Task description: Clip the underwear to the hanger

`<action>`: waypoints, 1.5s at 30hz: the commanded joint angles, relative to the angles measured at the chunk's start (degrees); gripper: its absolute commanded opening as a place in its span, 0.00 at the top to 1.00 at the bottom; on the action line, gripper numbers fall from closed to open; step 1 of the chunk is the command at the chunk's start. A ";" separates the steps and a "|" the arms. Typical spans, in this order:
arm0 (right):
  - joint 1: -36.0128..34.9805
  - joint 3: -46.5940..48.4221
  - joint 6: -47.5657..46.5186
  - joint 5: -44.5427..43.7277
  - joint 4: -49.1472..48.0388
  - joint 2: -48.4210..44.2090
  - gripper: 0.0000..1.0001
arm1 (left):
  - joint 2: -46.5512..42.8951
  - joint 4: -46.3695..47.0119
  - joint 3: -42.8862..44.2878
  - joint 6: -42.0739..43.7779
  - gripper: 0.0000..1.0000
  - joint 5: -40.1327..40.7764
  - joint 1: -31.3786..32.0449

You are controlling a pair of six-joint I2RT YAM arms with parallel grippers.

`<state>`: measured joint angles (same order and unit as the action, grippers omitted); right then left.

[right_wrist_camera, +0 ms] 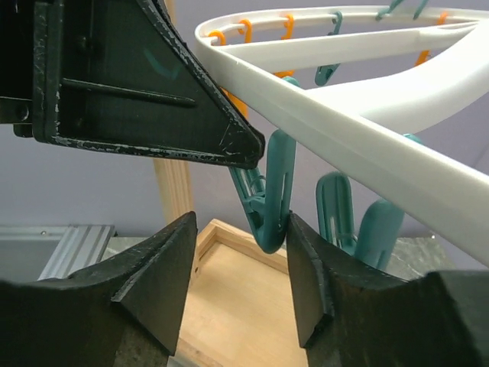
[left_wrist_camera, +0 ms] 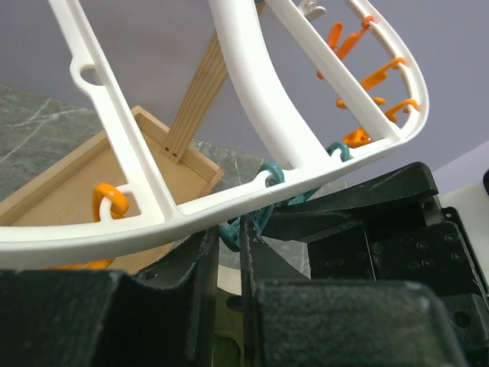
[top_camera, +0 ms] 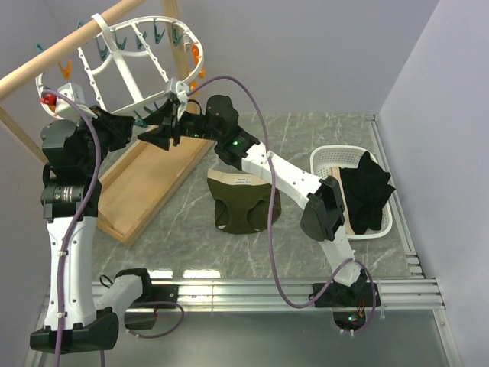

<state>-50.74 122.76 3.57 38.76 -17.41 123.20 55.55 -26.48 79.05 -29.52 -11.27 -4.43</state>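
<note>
**While Both Grippers Crowd the Hanger, the Underwear Lies on the Table Below**

Though the overhead view takes in the whole hanger (top_camera: 124,65), its near rim is a tangle. Black gripper bodies overlap there, and from above you cannot tell one fingertip from another. The left wrist view cuts the hanger off at the left and top, and the right wrist view catches only a slice of rim and a few pins. The underwear (top_camera: 244,202) shows in part in the left wrist view and not in the right. From overhead it lies spread on the table (top_camera: 191,229), below and right of the hanger and well apart from it, with a purple cable (top_camera: 269,222) draped across one side.

Room is tight here! The wooden tray (top_camera: 145,183) sits directly under the hanger and the wooden pole (top_camera: 69,53) runs across its top. Far to the hanger's right, a white basket (top_camera: 328,157) carries a black garment (top_camera: 367,191).

Now the jaws. The left gripper (left_wrist_camera: 228,237) sits just under the hanger's rim, its fingers drawn in to a thin slot with a teal clothespin (right_wrist_camera: 269,206) lodged in it. The right gripper (right_wrist_camera: 241,222) is spread wide and holds nothing. The pin's lower end hangs between its fingers, touching the inner face of one and clear of the other.
</note>
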 commanded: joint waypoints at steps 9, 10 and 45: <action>0.12 6.61 3.46 0.96 -1.93 2.57 0.56 | -0.53 5.65 -0.47 2.18 1.00 -6.57 0.12; 0.03 6.96 3.63 0.96 -1.93 3.18 0.58 | -0.62 5.65 -0.38 2.10 0.99 -6.75 0.03; -4.63 -3.93 -5.77 -15.65 -6.94 -2.61 1.00 | -0.71 -0.59 -0.38 -8.62 0.45 2.65 -2.25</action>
<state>-54.28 119.59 -0.12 23.53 -21.91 124.36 54.92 -29.76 78.70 -36.69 -8.62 -6.46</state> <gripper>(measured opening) 0.229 0.554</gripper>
